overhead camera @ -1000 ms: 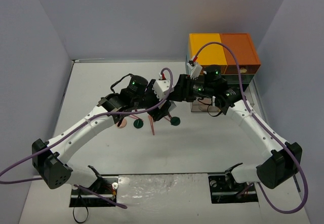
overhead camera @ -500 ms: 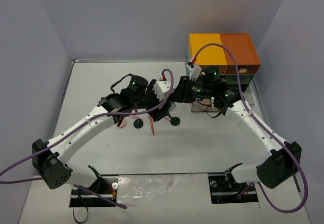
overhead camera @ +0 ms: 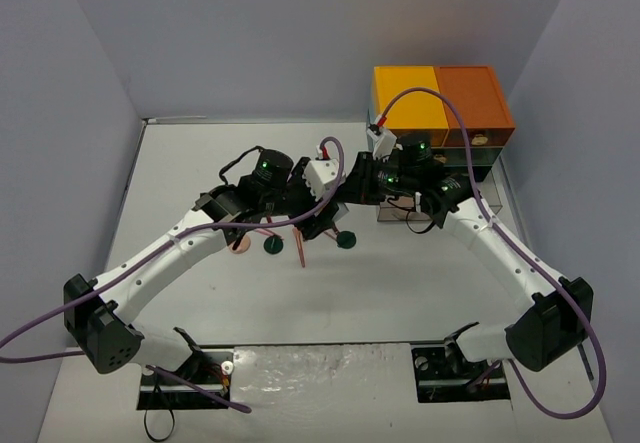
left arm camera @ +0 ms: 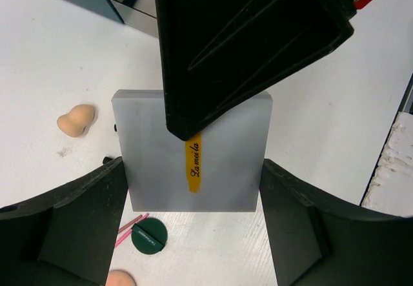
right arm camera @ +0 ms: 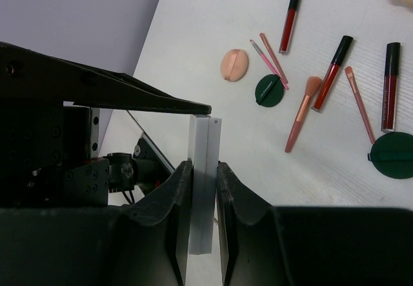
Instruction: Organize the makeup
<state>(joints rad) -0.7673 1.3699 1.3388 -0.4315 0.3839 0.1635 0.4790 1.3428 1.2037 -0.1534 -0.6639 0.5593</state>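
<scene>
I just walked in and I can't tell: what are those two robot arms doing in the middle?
They are passing one piece of makeup between them. The left hand holds a flat grey palette by its two sides, up above the table. The right hand pinches the palette's flat faces, so both hands grip it now. The lip tubes, brushes and green discs lie on the table, not put away yet.

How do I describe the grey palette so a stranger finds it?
Look just left of the drawer unit. There the left gripper and right gripper both grip the palette. Only it is flat and grey, with a yellow lettered strip.
</scene>
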